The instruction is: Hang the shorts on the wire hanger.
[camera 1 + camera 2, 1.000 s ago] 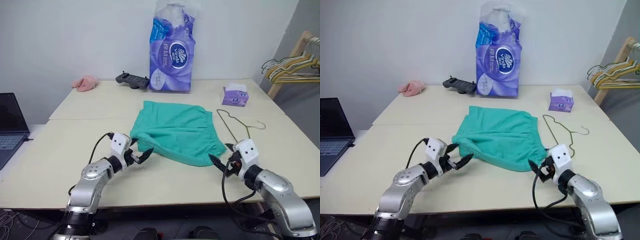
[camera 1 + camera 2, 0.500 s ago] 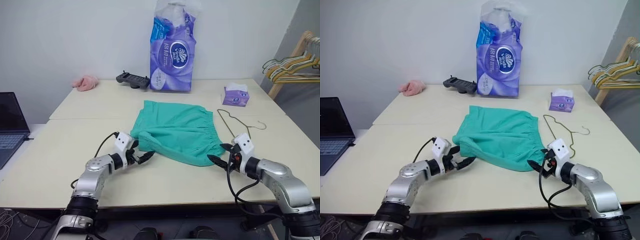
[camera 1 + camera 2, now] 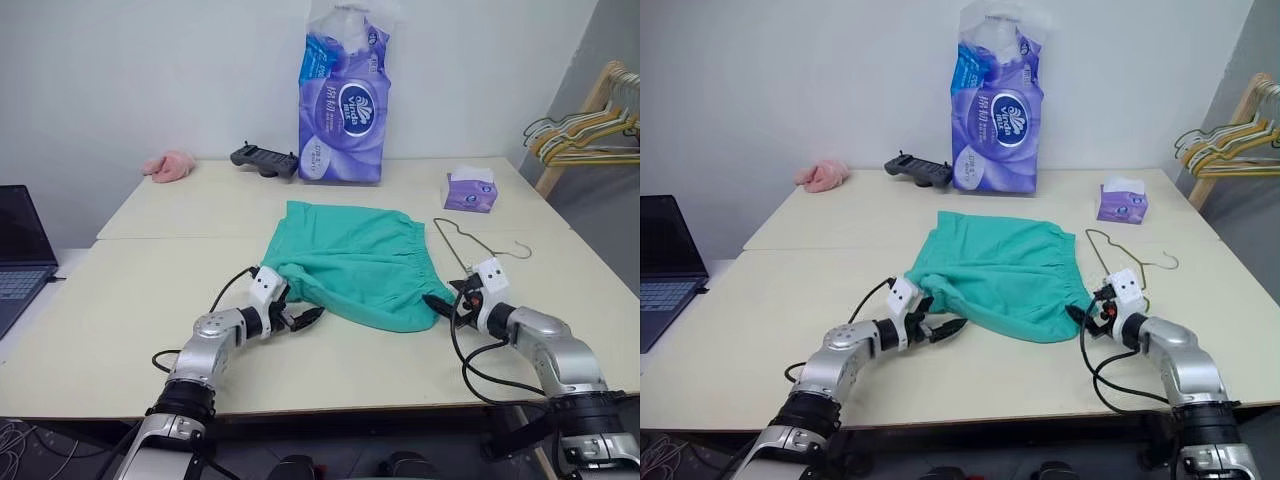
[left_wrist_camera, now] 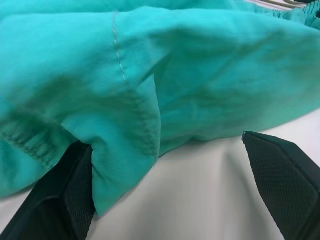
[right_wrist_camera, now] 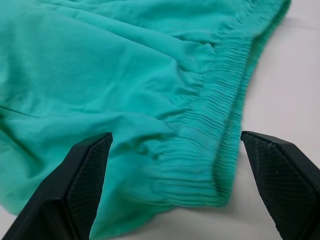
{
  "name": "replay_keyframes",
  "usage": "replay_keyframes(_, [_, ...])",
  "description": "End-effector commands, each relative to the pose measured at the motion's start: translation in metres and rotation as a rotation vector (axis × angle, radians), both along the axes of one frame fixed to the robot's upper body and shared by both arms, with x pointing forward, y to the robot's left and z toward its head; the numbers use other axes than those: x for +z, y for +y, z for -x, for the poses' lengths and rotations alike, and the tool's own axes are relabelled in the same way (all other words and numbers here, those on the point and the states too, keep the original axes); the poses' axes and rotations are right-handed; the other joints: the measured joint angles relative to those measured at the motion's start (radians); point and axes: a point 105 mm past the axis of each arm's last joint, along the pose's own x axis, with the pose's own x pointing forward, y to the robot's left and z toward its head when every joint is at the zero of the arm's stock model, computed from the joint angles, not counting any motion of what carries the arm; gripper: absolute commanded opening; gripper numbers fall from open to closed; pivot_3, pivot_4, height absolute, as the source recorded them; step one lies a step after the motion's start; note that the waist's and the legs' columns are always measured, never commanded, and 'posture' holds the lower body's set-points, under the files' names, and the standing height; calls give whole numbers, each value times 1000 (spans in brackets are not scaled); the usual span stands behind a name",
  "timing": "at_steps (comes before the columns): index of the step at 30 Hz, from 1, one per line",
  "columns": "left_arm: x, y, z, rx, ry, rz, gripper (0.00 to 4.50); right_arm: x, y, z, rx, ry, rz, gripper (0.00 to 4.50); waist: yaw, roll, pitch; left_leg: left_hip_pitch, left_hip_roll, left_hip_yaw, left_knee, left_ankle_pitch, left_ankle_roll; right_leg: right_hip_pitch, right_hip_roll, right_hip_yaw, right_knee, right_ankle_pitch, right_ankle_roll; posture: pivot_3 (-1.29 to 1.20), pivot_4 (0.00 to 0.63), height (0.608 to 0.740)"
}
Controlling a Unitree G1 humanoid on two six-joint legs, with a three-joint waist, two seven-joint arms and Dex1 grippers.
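Two pale tables (image 3: 150, 290) pushed together against a white wall, with one pair of shorts (image 3: 355, 262) lying flat near the middle and one wire hanger (image 3: 470, 247) just beside their right edge. Further back there's one purple tissue pack (image 3: 343, 95), one small tissue box (image 3: 470, 190), one pink cloth (image 3: 170, 165), one black controller (image 3: 264, 159), plus a laptop (image 3: 20, 250) off left. Left gripper (image 3: 297, 315) sits at the shorts' near-left corner, jaws wide, holding nothing; right gripper (image 3: 447, 299) at the waistband end, also wide. The wrist views add the close detail: a hem fold against one left finger (image 4: 60, 200), and gathered elastic (image 5: 220, 150) between the right fingers.
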Motion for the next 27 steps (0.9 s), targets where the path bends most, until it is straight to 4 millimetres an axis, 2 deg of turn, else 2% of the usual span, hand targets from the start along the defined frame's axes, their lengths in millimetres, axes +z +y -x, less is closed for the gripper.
replay_keyframes(1, [13, 0, -7, -15, -56, -15, 4500, 12, 4, -3, 50, -22, -21, 4377, -1, 0, 0, 0, 0, 0, 0, 0, 0, 0, 0, 0, 0, 0, 0, -24, 0, 740])
replay_keyframes(6, [12, 2, -5, -34, -47, -18, 4500, 1, 19, 18, 201, 83, -19, 4377, -1, 0, 0, 0, 0, 0, 0, 0, 0, 0, 0, 0, 0, 0, 0, -9, 0, 740])
replay_keyframes(10, [8, 5, 0, -52, -23, -24, 4500, 3, 19, 15, 193, 76, -28, 4377, 0, 0, 0, 0, 0, 0, 0, 0, 0, 0, 0, 0, 0, 0, 0, 1, 0, 740])
replay_keyframes(13, [3, 9, 4, -63, -15, -48, 3933, 6, 22, 13, 217, 65, -40, 3849, 1, 0, 0, 0, 0, 0, 0, 0, 0, 0, 0, 0, 0, 0, 0, 4, 0, 740])
replay_keyframes(14, [3, 9, 5, -65, -13, -45, 3639, 7, 21, 11, 210, 56, -37, 3542, 2, 0, 0, 0, 0, 0, 0, 0, 0, 0, 0, 0, 0, 0, 0, 6, 0, 740])
replay_keyframes(19, [4, 11, 6, -64, -18, -42, 2045, 8, 23, 9, 219, 44, -25, 1727, 3, 0, 0, 0, 0, 0, 0, 0, 0, 0, 0, 0, 0, 0, 0, 17, 0, 740])
replay_keyframes(24, [3, 18, 5, -38, -39, -64, 459, 4, 29, 16, 266, 46, -14, 1, 4, 0, 0, 0, 0, 0, 0, 0, 0, 0, 0, 0, 0, 0, 0, 25, 0, 740])
replay_keyframes(25, [4, 19, 5, -38, -41, -62, 132, 3, 29, 17, 267, 46, -16, 0, 4, 0, 0, 0, 0, 0, 0, 0, 0, 0, 0, 0, 0, 0, 0, 29, 0, 740])
replay_keyframes(27, [7, 21, 7, -38, -50, -60, 44, 3, 30, 19, 275, 46, -14, 0, 5, 0, 0, 0, 0, 0, 0, 0, 0, 0, 0, 0, 0, 0, 0, 29, 0, 740])
